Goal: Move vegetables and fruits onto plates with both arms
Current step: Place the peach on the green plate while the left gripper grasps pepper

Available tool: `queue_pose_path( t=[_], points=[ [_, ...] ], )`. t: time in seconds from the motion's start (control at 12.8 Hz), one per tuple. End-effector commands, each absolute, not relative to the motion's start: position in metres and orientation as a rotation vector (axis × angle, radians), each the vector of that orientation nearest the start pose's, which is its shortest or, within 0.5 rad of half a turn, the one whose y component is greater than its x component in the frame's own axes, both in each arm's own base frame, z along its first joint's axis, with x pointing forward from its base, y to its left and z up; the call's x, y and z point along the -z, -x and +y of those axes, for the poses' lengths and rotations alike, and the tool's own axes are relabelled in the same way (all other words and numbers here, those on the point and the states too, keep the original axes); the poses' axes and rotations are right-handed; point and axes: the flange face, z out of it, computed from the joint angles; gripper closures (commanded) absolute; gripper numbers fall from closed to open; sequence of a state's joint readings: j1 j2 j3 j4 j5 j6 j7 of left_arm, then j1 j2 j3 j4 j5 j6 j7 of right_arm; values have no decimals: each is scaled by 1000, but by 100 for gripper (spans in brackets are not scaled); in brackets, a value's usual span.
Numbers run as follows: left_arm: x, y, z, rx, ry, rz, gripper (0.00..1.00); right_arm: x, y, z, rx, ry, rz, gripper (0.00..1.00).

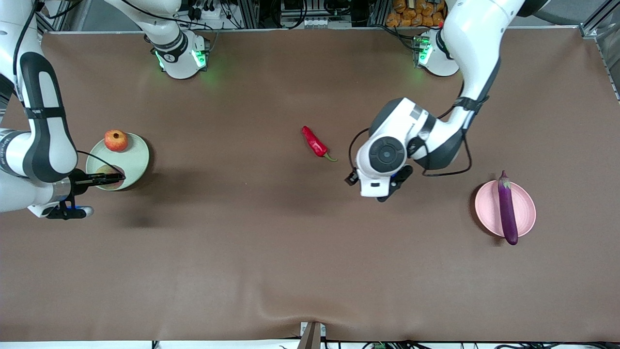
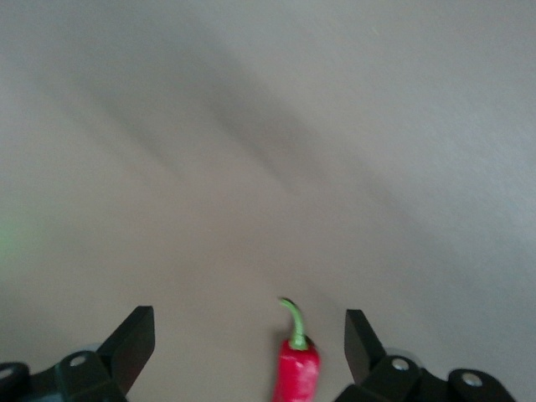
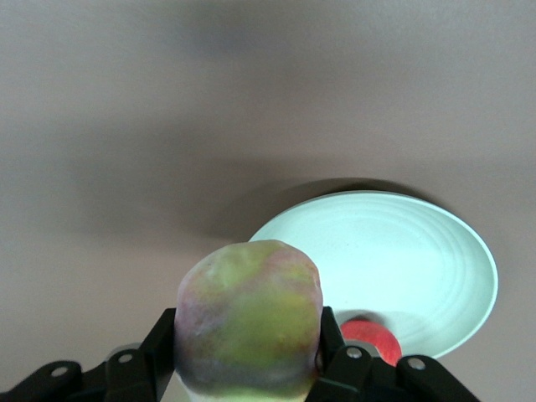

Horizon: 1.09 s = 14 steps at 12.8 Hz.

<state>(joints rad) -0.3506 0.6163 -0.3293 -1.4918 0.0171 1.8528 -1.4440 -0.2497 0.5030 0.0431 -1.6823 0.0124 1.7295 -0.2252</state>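
Note:
My right gripper (image 1: 114,178) (image 3: 249,339) is shut on the yellow-green, pink-blushed peach (image 1: 105,170) (image 3: 249,318). It holds the peach over the edge of the mint green plate (image 1: 138,155) (image 3: 394,251) that lies nearer the front camera. The red-orange pomegranate (image 1: 116,140) (image 3: 373,337) sits on that plate. The red chili pepper (image 1: 315,143) (image 2: 296,373) lies on the mat mid-table. My left gripper (image 1: 393,186) (image 2: 249,331) hangs open over the mat beside the chili, whose green stem end shows between the fingers. The purple eggplant (image 1: 507,208) lies across the pink plate (image 1: 487,206).
A brown mat (image 1: 271,252) covers the whole table. Both arm bases (image 1: 181,58) (image 1: 433,55) stand along the table's robot edge. Cables and boxes crowd the strip past that edge.

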Motion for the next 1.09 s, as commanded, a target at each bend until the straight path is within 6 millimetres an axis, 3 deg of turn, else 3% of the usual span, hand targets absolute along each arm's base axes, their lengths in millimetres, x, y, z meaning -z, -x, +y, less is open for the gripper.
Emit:
queue_pose_path(
  t=[0.0,0.16,0.31,0.39,0.47,0.54,0.62,0.86,1.01],
  points=[
    [-275,-522,-460,-364,2776,-1218,0,-260,-585,-143,-625,2947,-99,100],
    [-262,-493,-500,-335,2802,-1225,0,-244,-572,-153,-624,2935,-105,100],
    [-259,-475,-519,-344,2796,-1245,0,-233,-561,-168,-635,2915,-96,100],
    [-259,-468,-526,-360,2786,-1272,0,-227,-558,-168,-620,2920,-99,92],
    [-258,-466,-527,-391,2786,-1300,0,-218,-553,-166,-616,2921,-102,50],
    [-256,-467,-528,-392,2799,-1322,0,-214,-551,-165,-615,2921,-98,20],
    [-250,-463,-534,-389,2815,-1331,0,-212,-550,-167,-619,2916,-89,0],
    [-221,-421,-526,-354,2833,-1284,0,-217,-555,-159,-617,2913,-96,0],
    [-207,-405,-526,-346,2848,-1260,0,-247,-579,-147,-594,2926,-134,0]
  ],
)
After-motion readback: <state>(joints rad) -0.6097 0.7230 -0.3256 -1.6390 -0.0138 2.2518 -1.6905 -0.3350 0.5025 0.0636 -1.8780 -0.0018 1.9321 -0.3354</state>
